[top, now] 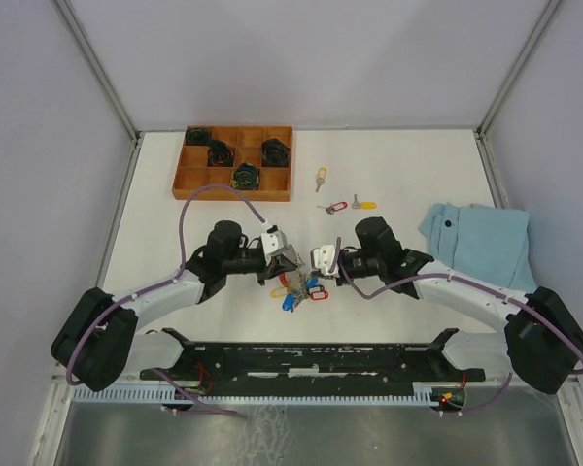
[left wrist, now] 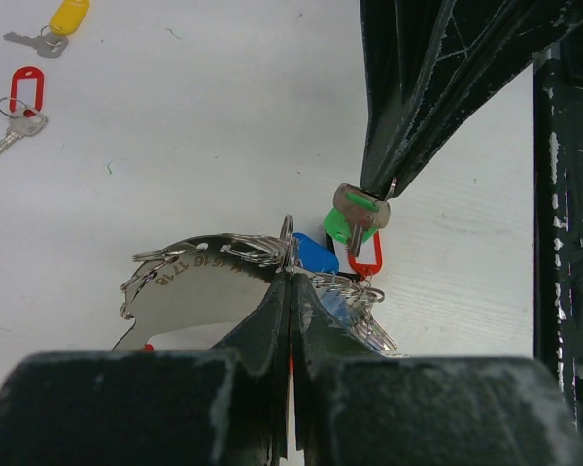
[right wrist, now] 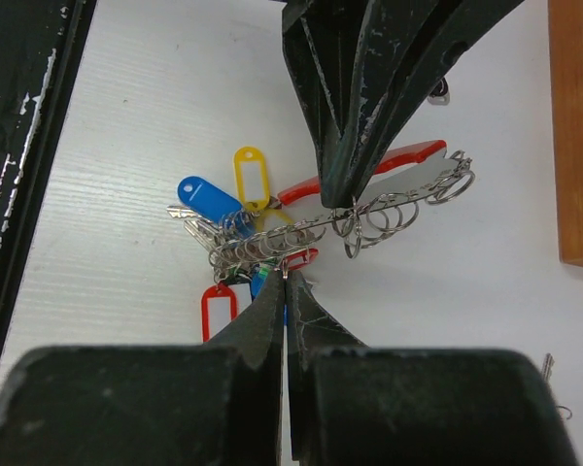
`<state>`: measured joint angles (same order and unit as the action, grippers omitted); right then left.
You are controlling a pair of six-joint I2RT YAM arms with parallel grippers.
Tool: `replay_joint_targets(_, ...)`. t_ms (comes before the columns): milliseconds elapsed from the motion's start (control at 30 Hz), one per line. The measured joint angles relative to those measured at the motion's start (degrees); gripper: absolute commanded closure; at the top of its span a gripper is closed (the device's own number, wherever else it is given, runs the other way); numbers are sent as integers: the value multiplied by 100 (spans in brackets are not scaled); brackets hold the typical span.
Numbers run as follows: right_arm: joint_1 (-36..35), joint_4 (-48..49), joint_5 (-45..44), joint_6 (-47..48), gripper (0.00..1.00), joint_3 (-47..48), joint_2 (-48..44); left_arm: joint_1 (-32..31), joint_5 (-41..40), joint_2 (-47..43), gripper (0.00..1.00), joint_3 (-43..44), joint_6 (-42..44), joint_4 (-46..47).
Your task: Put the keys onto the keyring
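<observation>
White table [top: 398, 165], grey walls [top: 301, 58]; keyring [top: 293, 277] seemingly pinched by the shut left jaws, a key by the right.

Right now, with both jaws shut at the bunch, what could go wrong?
1. The right jaws pinch the silver key with the green plastic tag only at their tips; pushed, it may twist or slip out.
2. The left jaws clamp the keyring bunch with the grey metallic beaded band; pulling the arms apart may yank it loose.
</observation>
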<state>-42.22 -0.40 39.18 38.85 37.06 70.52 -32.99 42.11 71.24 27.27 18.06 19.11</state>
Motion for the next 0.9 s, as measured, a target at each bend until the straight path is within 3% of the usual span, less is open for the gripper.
replay_joint_targets(533, -2, 275, -723, -920, 99, -321, -439, -20, -142, -96, 97, -109, 2, 24)
replay_joint_targets(900, -2, 1091, -417, -789, 99, -321, 304, -26, -122, -190, 97, -260, 13, 120)
